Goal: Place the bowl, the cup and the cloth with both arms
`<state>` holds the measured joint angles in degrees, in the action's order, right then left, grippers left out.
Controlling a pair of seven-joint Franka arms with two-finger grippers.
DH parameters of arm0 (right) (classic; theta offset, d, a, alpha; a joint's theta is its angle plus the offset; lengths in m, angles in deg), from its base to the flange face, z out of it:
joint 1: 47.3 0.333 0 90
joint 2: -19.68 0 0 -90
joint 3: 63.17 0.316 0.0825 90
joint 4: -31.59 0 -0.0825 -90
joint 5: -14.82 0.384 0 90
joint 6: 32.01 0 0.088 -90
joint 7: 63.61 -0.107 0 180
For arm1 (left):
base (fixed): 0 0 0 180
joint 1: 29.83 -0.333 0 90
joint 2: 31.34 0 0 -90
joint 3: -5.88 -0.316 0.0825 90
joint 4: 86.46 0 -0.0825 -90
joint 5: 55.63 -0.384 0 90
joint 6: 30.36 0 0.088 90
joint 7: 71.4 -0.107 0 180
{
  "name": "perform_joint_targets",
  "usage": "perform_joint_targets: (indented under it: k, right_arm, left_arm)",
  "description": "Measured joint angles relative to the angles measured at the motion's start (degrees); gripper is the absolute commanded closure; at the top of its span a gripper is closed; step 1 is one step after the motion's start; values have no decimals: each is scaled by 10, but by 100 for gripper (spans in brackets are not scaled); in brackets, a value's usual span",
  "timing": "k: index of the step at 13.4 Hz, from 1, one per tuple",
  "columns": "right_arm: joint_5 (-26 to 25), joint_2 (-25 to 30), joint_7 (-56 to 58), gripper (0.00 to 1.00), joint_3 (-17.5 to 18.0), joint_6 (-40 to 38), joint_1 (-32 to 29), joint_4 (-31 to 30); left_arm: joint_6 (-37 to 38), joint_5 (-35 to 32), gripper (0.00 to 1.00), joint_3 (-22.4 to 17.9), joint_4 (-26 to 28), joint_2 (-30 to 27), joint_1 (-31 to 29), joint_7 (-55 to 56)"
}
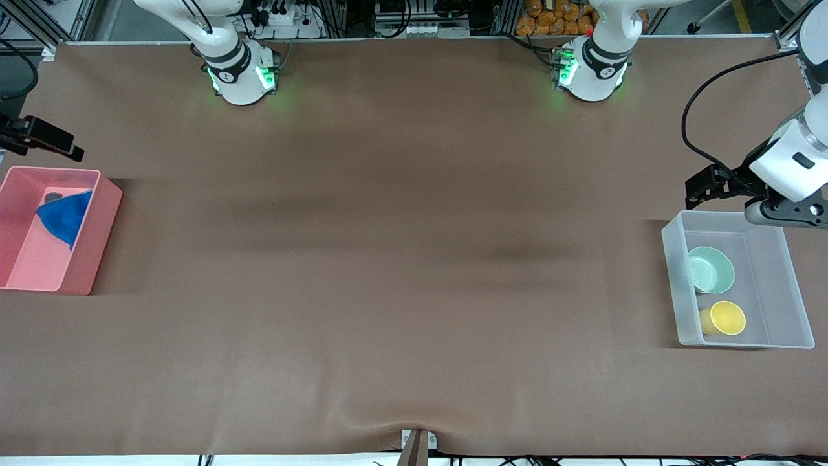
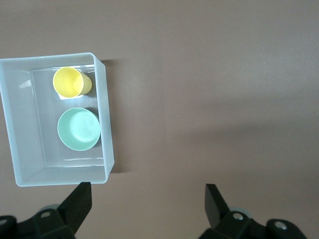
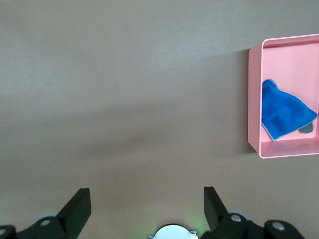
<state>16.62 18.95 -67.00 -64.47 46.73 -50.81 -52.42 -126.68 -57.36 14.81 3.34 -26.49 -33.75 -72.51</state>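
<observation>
Cup [image 1: 727,318] and bowl [image 1: 710,269] share a bin; both jaws spread wide, empty.

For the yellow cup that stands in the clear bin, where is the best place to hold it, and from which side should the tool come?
Probably the rim. The yellow cup stands upright in the clear bin, nearer the front camera than the green bowl. The open left tool could descend from above, one finger inside the mouth, one outside.
</observation>
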Motion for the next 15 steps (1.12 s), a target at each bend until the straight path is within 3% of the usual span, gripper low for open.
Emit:
perform_joint_targets:
  k: [11,12,15]
  right_arm:
    - [-1,1,30,0,-1,-1,-8,-7]
    - [-1,1,30,0,-1,-2,-8,-7]
    - [-7,1,30,0,-1,-3,-8,-7]
  left_arm:
    - [3,4,0,2,-7,0,5,25]
    - [10,4,0,-11,-8,0,21,25]
    - [30,4,0,-100,-13,-8,109,25]
